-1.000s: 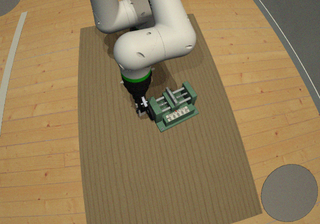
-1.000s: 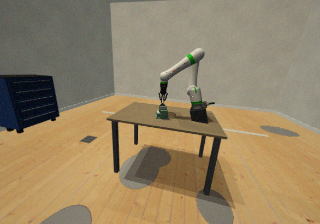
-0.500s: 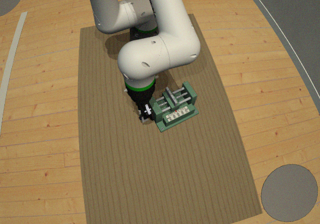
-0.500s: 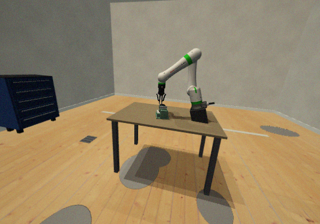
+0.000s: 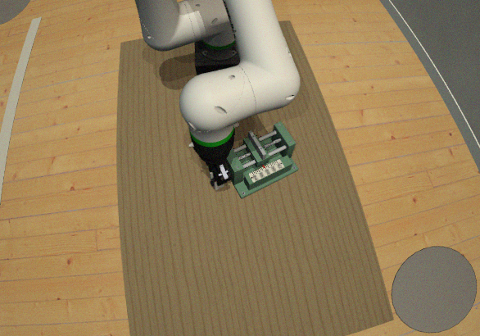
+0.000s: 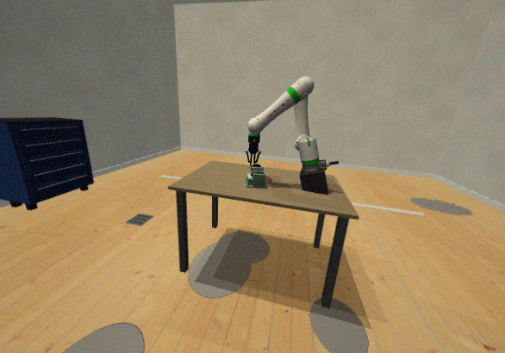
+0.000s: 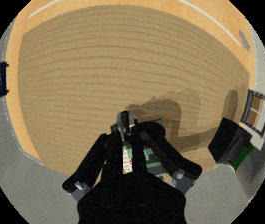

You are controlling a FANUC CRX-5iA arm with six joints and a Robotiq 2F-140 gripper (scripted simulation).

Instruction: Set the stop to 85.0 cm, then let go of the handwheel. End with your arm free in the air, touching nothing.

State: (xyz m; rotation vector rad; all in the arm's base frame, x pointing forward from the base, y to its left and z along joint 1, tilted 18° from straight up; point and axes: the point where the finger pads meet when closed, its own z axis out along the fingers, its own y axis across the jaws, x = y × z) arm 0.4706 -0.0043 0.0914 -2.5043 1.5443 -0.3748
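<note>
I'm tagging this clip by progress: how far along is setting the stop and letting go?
Done: I can't confirm any step; the red pointer sits near the middle of the scale, but its numbers are unreadable.
In hand: the pincer is down at the fixture's end; its grip is unclear.
Left: confirming 85.0 cm, and getting the arm clear.
</note>
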